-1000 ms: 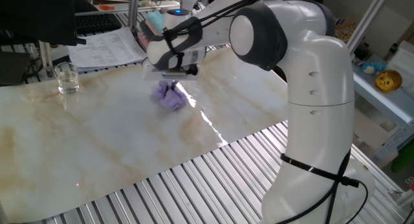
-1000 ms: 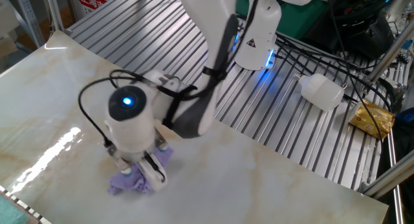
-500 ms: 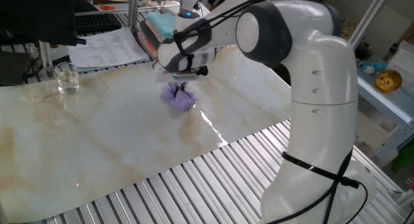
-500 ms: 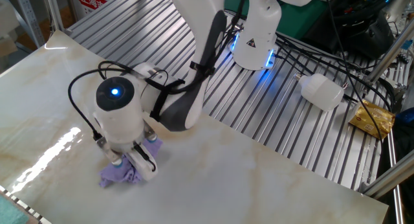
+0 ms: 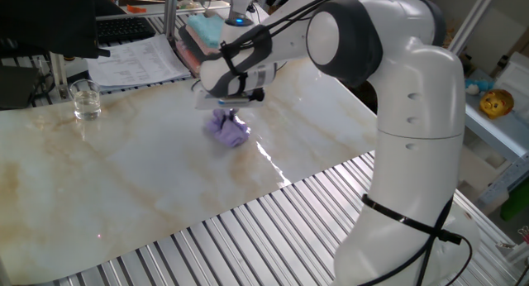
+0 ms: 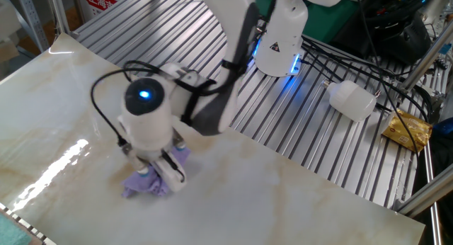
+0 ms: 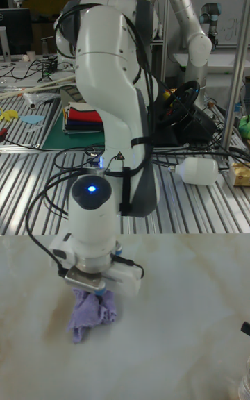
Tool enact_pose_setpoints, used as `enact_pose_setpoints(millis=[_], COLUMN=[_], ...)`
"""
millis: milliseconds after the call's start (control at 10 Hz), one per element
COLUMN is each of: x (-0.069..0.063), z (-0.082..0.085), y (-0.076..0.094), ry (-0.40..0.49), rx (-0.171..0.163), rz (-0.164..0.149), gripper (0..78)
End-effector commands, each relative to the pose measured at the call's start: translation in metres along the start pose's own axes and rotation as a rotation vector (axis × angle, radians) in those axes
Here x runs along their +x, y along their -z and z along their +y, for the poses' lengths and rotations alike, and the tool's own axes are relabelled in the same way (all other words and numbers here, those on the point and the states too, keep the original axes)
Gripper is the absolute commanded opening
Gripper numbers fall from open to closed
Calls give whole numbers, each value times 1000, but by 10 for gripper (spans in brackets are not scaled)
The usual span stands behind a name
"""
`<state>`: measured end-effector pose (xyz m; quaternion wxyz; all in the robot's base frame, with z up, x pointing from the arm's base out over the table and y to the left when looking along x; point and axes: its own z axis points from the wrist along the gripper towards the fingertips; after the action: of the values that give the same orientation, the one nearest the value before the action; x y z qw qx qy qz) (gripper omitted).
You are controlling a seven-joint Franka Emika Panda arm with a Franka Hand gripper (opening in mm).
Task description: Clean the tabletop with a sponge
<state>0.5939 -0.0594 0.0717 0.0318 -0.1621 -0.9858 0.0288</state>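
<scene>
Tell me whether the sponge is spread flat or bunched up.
Bunched up. The sponge sits in crumpled folds on the tabletop under the gripper, not laid flat.

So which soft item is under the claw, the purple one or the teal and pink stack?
The purple sponge, crumpled on the tabletop beneath the claw; the folded stack sits beyond the tabletop's far edge.

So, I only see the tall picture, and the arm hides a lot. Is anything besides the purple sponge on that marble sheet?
Observer: Yes, a clear glass stands on the tabletop, far from the sponge.
Visitor: Anything beyond the marble?
Observer: A stack of teal and pink cloths sits past its far edge.
Visitor: And near the glass?
Observer: Printed papers lie just behind it.
</scene>
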Motion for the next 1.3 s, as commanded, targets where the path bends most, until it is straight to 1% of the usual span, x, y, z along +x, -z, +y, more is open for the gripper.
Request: enact_pose_setpoints(millis=[100,200,300,400,500,600,700,800,900,1000,1100,1200,1300], x=[4,0,-3,-6,-10,-16,-18,-27,-31,-48,-57,-63,-69], z=[39,51,59,72,81,85,85,87,88,91,92,93,92], y=[3,5,7,5,2,-2,-3,-4,-3,5,10,12,13], ry=[-69,-84,-91,-105,-111,-107,-104,-104,-104,-106,-104,-100,-94], rx=[-20,-19,-26,-32,-35,-49,-49,-50,-49,-46,-43,-43,-35], rz=[-7,-7,-3,-4,-10,-18,-21,-27,-29,-30,-30,-29,-31], gripper=[11,11,11,11,11,11,11,11,11,11,11,11,11])
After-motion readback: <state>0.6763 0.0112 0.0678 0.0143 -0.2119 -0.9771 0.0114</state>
